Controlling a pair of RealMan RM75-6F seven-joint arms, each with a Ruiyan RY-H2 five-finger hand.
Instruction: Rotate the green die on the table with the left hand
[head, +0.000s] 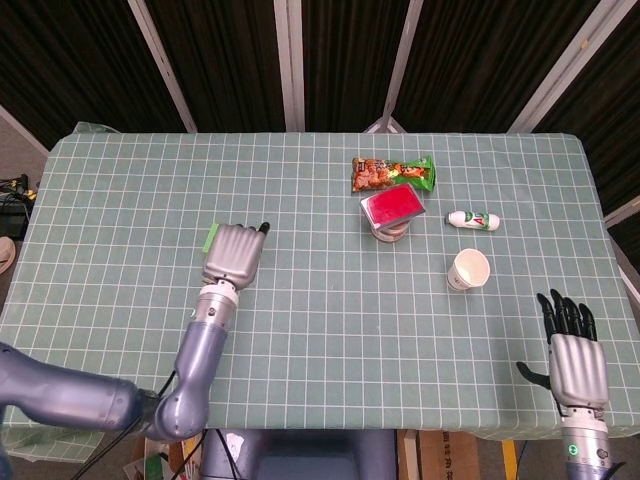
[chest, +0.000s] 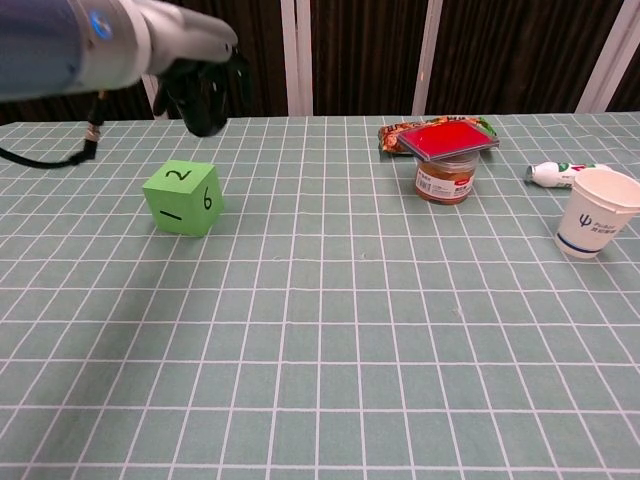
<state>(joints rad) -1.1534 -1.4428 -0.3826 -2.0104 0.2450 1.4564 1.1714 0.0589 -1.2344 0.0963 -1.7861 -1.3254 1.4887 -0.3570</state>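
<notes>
The green die (chest: 183, 198) sits flat on the checked tablecloth at the left, with 2 on top and 1 and 6 on its near faces. My left hand (chest: 205, 88) hovers above and slightly behind it, holding nothing, its dark fingers hanging loosely apart. In the head view the left hand (head: 233, 255) covers the die (head: 211, 238), so only a green sliver shows at its left side. My right hand (head: 575, 352) is off the table's near right corner, fingers spread and empty.
A jar with a flat red packet on top stands at the back right, a snack packet (head: 392, 173) behind it. A small white bottle (head: 472, 219) lies to its right, and a paper cup (chest: 596, 212) stands nearer.
</notes>
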